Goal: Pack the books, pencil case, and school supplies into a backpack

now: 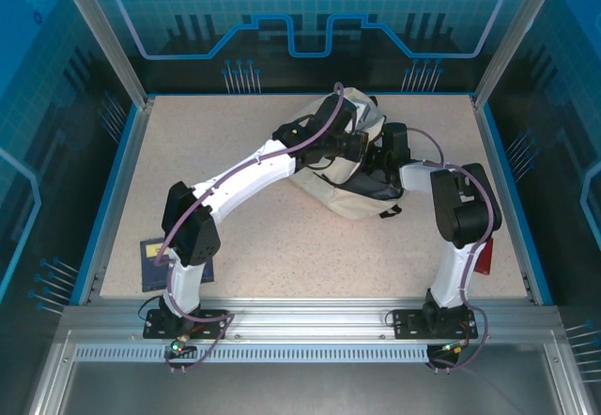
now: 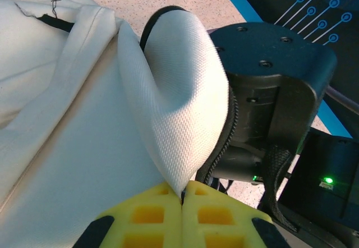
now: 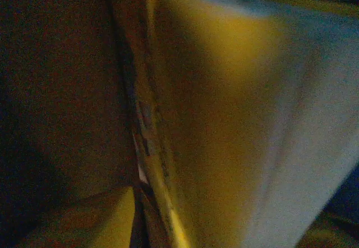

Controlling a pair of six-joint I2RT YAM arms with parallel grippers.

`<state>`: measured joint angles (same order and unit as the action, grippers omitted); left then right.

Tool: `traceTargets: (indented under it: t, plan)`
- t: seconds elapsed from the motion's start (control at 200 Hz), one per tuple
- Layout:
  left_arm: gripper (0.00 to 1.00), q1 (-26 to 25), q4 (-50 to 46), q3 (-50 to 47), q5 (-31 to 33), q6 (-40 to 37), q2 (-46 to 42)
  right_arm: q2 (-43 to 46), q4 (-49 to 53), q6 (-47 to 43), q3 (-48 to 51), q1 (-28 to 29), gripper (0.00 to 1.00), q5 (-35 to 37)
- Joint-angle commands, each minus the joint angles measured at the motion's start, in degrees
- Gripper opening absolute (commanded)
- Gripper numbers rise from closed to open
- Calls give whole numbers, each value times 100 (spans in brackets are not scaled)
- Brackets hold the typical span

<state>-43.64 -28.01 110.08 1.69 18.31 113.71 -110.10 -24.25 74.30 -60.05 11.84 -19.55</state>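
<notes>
Mid-table, the cream backpack [image 1: 331, 194] lies slumped and creased.

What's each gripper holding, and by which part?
Left gripper pinches a fold of the backpack fabric beside its zipper. Right gripper: yellow book between its fingers, grip unclear.

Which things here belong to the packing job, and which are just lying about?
Job: backpack, left gripper pinching its fabric; yellow book; dark book.
Lying about: red object, mostly hidden, possibly supplies.
</notes>
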Motion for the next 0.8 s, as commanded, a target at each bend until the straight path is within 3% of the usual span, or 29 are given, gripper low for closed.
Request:
traceTargets:
  t: [0.0,0.13,0.425,0.485,0.575,0.635,0.795]
  plan:
    - [0,66,124,-2,-70,206,-328,540,380,-100,415,-65,63,213]
    - [0,101,141,-38,-135,209,-292,1365,716,-307,1304,-292,75,180]
    - [2,157,173,-307,-302,382,-244,3544,2765,-1116,2552,-895,71,659]
    - [12,186,157,-392,-325,447,-268,4044,3393,-1301,2571,-993,70,970]
    - [42,266,103,-597,-352,590,-383,4708,4359,-1706,2358,-1067,71,1540]
    - [61,358,61,-801,-371,816,-522,4994,4999,-2095,2036,-1070,77,1858]
    - [80,775,17,-1670,-372,1515,-1096,5057,6123,-3240,913,-958,87,2157]
